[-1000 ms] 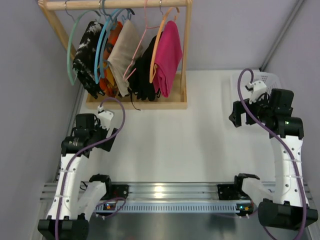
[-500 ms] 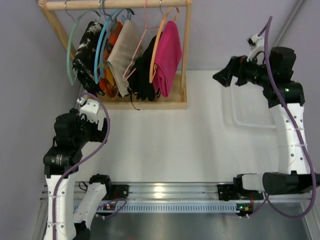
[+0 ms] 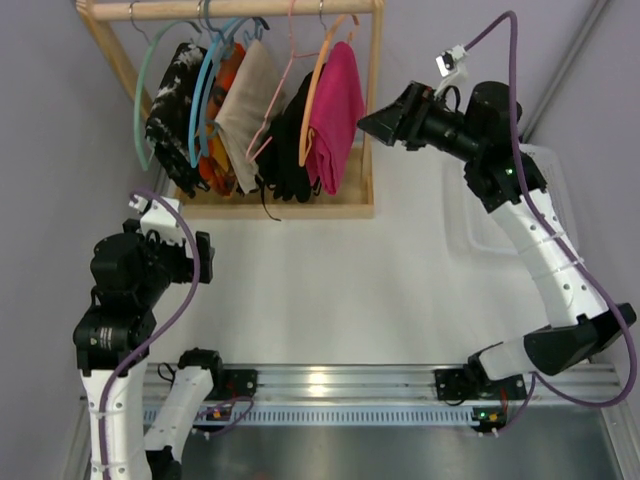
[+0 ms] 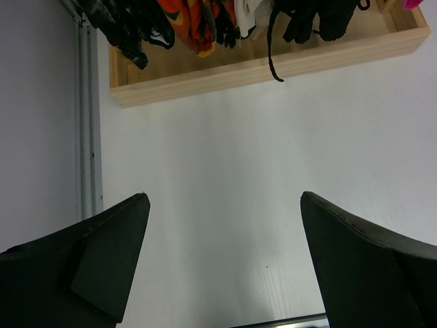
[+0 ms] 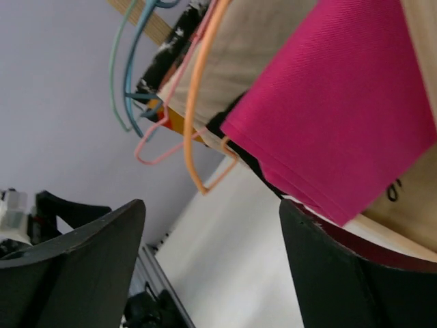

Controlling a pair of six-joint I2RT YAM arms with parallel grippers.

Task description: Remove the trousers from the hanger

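Magenta-pink trousers (image 3: 336, 112) hang folded over an orange hanger (image 3: 316, 85) at the right end of the wooden rack (image 3: 372, 110). Black trousers (image 3: 285, 150) hang just left of them on a pink hanger, a drawstring (image 3: 266, 205) dangling. My right gripper (image 3: 372, 122) is raised beside the rack's right post, pointing left at the pink trousers (image 5: 341, 116). It is open (image 5: 212, 205) and holds nothing, with the orange hanger (image 5: 193, 123) ahead of it. My left gripper (image 3: 198, 258) stands open (image 4: 225, 198) over the table, short of the rack base (image 4: 273, 68) and the black trousers' hem (image 4: 321, 17).
Further left on the rack hang a beige cloth (image 3: 243, 105), an orange one (image 3: 222, 120) and a black-and-white one (image 3: 172, 100). A white basket (image 3: 500, 215) sits at the table's right side under the right arm. Walls close in on the left and behind.
The right arm has swung up from over the basket and leftwards to the rack's right end. The left arm has risen.
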